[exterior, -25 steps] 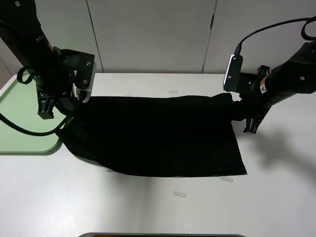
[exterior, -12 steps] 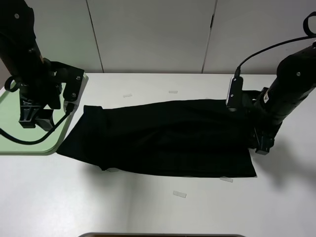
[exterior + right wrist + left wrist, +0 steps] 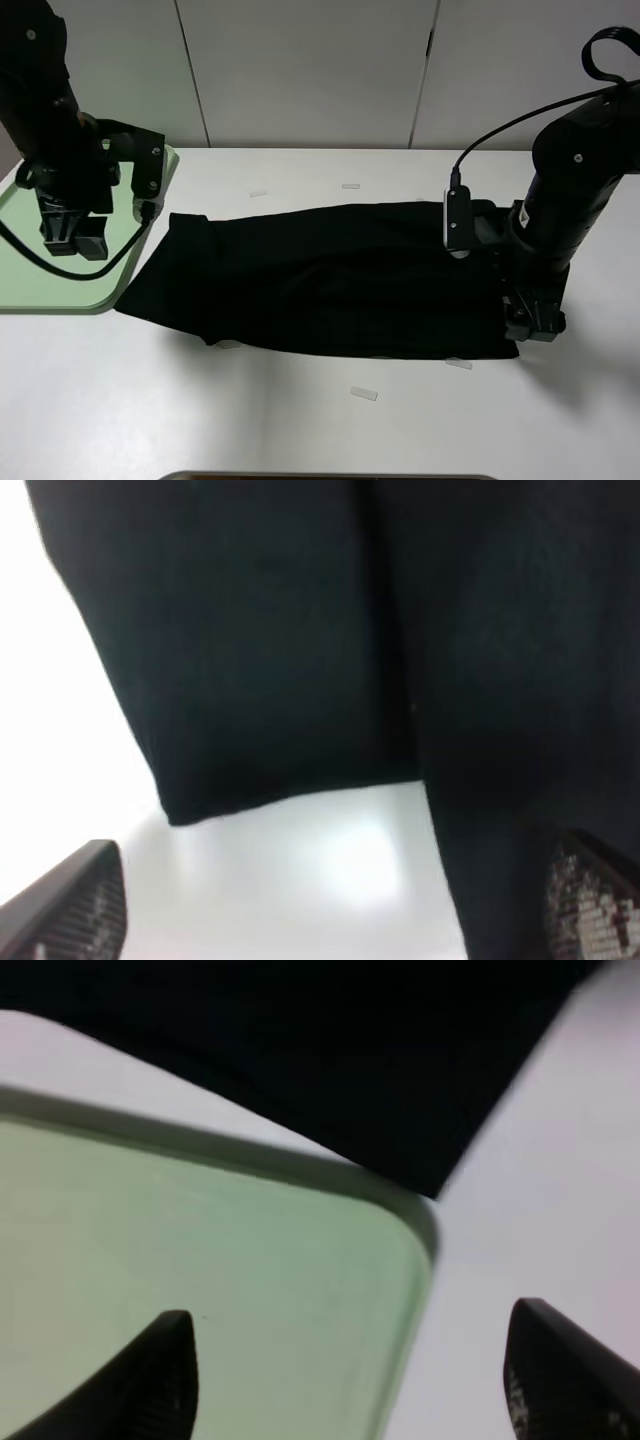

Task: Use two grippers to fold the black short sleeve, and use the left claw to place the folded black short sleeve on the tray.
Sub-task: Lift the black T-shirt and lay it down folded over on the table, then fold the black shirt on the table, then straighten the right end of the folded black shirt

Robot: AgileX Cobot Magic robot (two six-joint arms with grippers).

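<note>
The black short sleeve (image 3: 330, 280) lies folded lengthwise in a long band across the white table. Its left end is beside the green tray (image 3: 40, 290). My left gripper (image 3: 72, 240) hangs open and empty over the tray. The left wrist view shows the gripper (image 3: 350, 1390) above the tray's corner (image 3: 250, 1280), with the shirt's edge (image 3: 350, 1060) beyond. My right gripper (image 3: 533, 322) is well above the shirt's front right corner. In the right wrist view the gripper (image 3: 335, 915) is open, with black cloth (image 3: 300, 630) under and ahead of it and nothing gripped.
Small tape strips lie on the table, a few in front of the shirt (image 3: 363, 393) and two behind it (image 3: 258, 193) (image 3: 350, 186). White wall panels stand behind the table. A dark edge (image 3: 330, 477) shows at the table's front.
Both grippers have let go of the shirt's far edge, which now lies folded forward. The left arm has moved over the tray. The right gripper has moved to above the shirt's front right corner.
</note>
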